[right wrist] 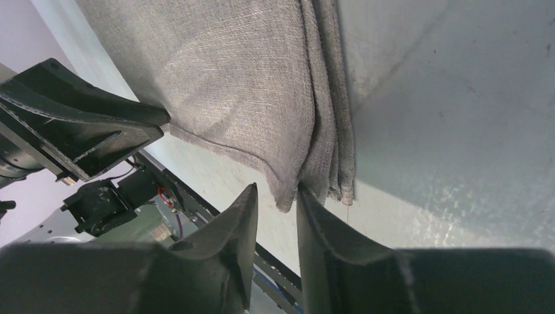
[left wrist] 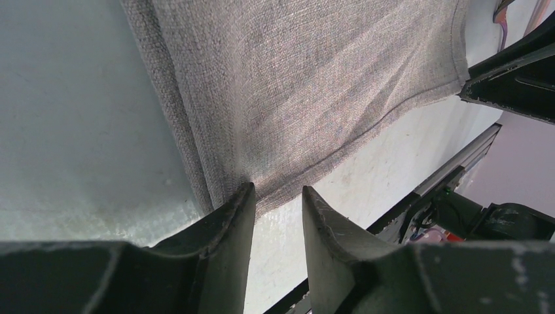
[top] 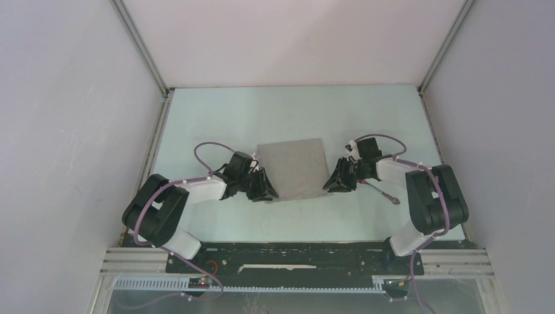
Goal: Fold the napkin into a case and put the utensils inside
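The grey-beige napkin [top: 294, 170] lies flat on the table, folded into a roughly square pad. Its stacked layers [right wrist: 330, 131] show along one side. No case is in view. My left gripper [top: 269, 194] is at the napkin's near left corner [left wrist: 262, 190], its jaws open with bare table between them [left wrist: 277, 190]. My right gripper [top: 330, 186] is at the near right corner. It is open, and the corner tip [right wrist: 285, 196] hangs between its fingertips [right wrist: 276, 190]. One of the utensils [top: 386, 193], thin with a pinkish handle, lies right of the right gripper, partly under the arm.
The pale table [top: 288, 111] is boxed in by white walls with metal posts [top: 141, 46]. A black base rail [top: 294, 255] runs along the near edge. Each wrist view shows the opposite gripper beside the napkin [left wrist: 517, 72] [right wrist: 78, 118].
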Available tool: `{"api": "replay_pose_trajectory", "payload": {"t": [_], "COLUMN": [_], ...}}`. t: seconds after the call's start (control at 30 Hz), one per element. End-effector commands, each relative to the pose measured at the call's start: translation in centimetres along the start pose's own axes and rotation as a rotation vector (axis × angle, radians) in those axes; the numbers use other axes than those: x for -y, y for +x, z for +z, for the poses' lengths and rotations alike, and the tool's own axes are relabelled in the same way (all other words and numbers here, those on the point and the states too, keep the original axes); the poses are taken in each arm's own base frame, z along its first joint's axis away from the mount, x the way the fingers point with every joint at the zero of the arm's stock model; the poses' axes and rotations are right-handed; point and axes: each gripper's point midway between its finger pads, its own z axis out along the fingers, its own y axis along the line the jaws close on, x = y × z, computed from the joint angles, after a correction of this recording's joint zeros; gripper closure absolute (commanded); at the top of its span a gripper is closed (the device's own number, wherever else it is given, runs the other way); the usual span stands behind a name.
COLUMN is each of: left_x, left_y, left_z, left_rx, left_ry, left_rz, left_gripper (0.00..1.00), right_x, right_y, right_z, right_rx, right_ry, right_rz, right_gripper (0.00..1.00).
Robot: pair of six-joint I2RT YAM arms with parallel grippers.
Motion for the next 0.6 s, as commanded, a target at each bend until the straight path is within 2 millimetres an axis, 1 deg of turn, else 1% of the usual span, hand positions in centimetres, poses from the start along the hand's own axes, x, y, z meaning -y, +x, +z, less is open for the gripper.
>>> {"api": "replay_pose_trajectory", "payload": {"t": [0.0,0.07,0.17,0.27,0.3,0.37,0.4,0.47,0.57], "left_x": [-0.7,0.1,1.9,3.8,4.3,4.2,3.9,3.1,1.7], "left_y": [1.0,0.7,0.1,-0.8,-1.1,-1.4,-1.3,-1.0,-0.2], "left_z": [-0.1,-0.5,-1.7,-3.1,-3.5,-3.8,-3.6,-3.0,-1.8], "left_rx": [-0.017,-0.007,0.015,0.05,0.065,0.081,0.081,0.064,0.036], "left_ry": [-0.016,0.01,0.054,0.1,0.107,0.096,0.086,0.068,0.047], "left_rz": [0.003,0.013,0.026,0.035,0.039,0.037,0.033,0.023,0.001], "left_gripper": [0.6,0.55,0.48,0.46,0.46,0.48,0.51,0.56,0.68], "right_x": [-1.6,-1.6,-1.6,-1.8,-1.8,-2.3,-2.6,-3.2,-4.3], "right_y": [-1.3,-1.3,-1.2,-1.2,-1.2,-1.2,-1.2,-1.2,-1.5], "right_z": [0.0,0.1,0.3,0.4,0.4,0.4,0.4,0.4,0.7], "right_rx": [0.032,0.031,0.024,0.02,0.021,0.022,0.023,0.025,0.029], "right_ry": [-0.049,-0.042,-0.041,-0.026,-0.019,-0.013,-0.011,-0.003,0.024], "right_rz": [-0.044,-0.045,-0.048,-0.061,-0.069,-0.09,-0.102,-0.125,-0.178], "right_gripper": [0.7,0.78,0.88,0.98,1.0,1.0,1.0,1.0,1.0]}}
